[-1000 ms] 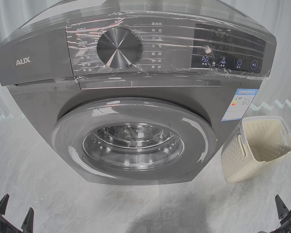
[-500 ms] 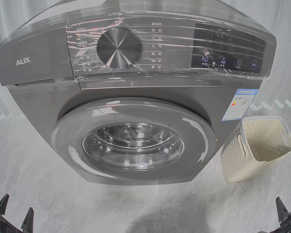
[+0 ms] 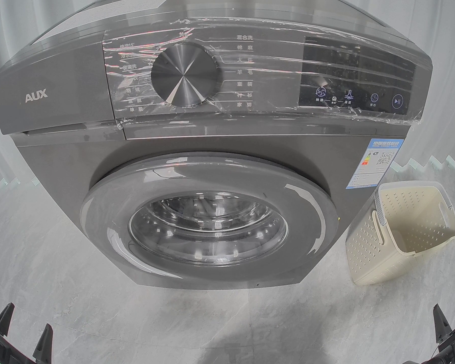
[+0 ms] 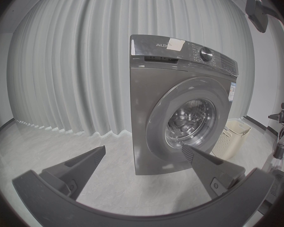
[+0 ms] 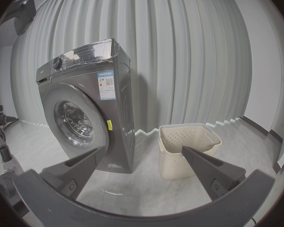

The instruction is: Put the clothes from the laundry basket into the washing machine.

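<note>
A grey front-loading washing machine (image 3: pixel 212 127) stands before me with its round door (image 3: pixel 207 223) shut; it also appears as the machine (image 4: pixel 180 104) in the left wrist view and the machine (image 5: pixel 85 111) in the right wrist view. A cream perforated laundry basket (image 3: pixel 404 231) sits on the floor to its right, and I see no clothes inside the basket (image 5: pixel 186 148). My left gripper (image 3: pixel 24 327) hangs open low at the left, well short of the machine. My right gripper (image 3: pixel 452 312) is open low at the right, near the basket.
Pale marble-look floor (image 3: pixel 247 324) lies between me and the machine. White pleated curtains (image 5: pixel 186 54) run behind the machine and basket. A dark baseboard and wall (image 5: pixel 265 126) close the room to the right of the basket.
The right gripper has barely moved in the head view. The left gripper, machine and basket stay where they were.
</note>
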{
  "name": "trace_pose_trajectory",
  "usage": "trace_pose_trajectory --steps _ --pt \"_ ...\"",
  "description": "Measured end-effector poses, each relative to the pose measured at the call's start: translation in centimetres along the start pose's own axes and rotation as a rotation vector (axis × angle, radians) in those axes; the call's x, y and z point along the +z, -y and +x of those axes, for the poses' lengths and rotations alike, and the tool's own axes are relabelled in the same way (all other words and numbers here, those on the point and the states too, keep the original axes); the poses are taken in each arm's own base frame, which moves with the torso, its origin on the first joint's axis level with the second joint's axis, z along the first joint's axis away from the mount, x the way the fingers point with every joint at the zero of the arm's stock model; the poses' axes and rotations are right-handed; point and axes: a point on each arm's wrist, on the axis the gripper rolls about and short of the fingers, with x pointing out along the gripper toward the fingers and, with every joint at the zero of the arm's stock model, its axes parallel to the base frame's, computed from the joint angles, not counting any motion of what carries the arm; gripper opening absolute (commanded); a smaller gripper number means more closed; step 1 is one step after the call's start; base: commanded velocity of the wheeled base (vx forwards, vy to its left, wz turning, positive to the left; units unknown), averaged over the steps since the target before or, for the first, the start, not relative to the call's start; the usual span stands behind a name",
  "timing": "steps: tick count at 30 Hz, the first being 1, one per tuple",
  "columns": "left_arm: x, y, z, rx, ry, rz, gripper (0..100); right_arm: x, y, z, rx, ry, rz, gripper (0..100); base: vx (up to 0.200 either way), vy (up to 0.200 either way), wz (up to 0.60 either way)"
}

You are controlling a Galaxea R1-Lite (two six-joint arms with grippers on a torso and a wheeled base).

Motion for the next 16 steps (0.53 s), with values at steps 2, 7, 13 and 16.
trace_pose_trajectory --steps 2,7,13,16 --pt "0.00 0.00 0.00 0.000 0.000 0.004 100 0.00 0.01 0.00 -0.003 0.000 0.009 100 0.000 0.000 0.00" --pt "0.00 0.00 0.00 -0.002 0.000 0.006 100 -0.02 0.02 0.00 -0.014 -0.002 0.008 100 0.000 0.000 0.00" --pt "0.00 0.01 0.00 -0.002 0.000 0.006 100 -0.02 0.01 0.00 -0.010 -0.002 0.002 100 0.000 0.000 0.00" --pt "0.00 0.01 0.00 -0.003 0.000 0.008 100 -0.03 0.00 0.00 -0.005 -0.003 -0.002 100 0.000 0.000 0.00"
